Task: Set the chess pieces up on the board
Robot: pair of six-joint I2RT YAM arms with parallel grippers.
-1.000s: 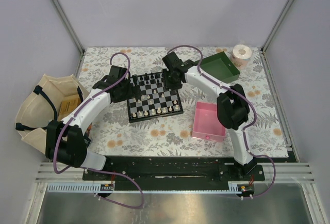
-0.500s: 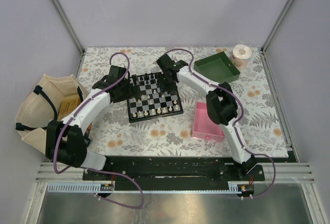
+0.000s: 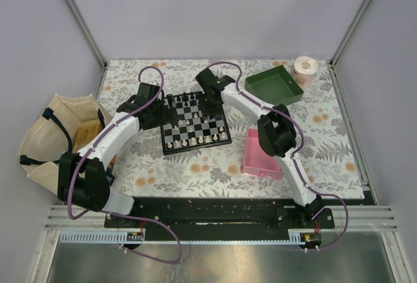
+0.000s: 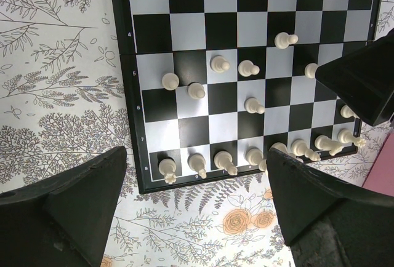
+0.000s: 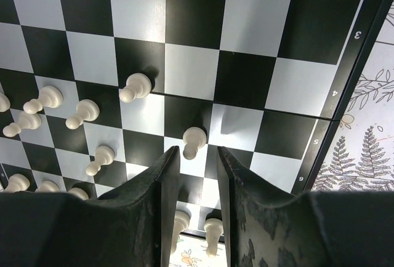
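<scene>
Cream pawn (image 5: 194,139) at mouth of right gripper (image 5: 197,152)

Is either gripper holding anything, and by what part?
Nothing yet. The left gripper is open and empty; the right gripper flanks a white pawn near its head, seemingly not clamped.
</scene>
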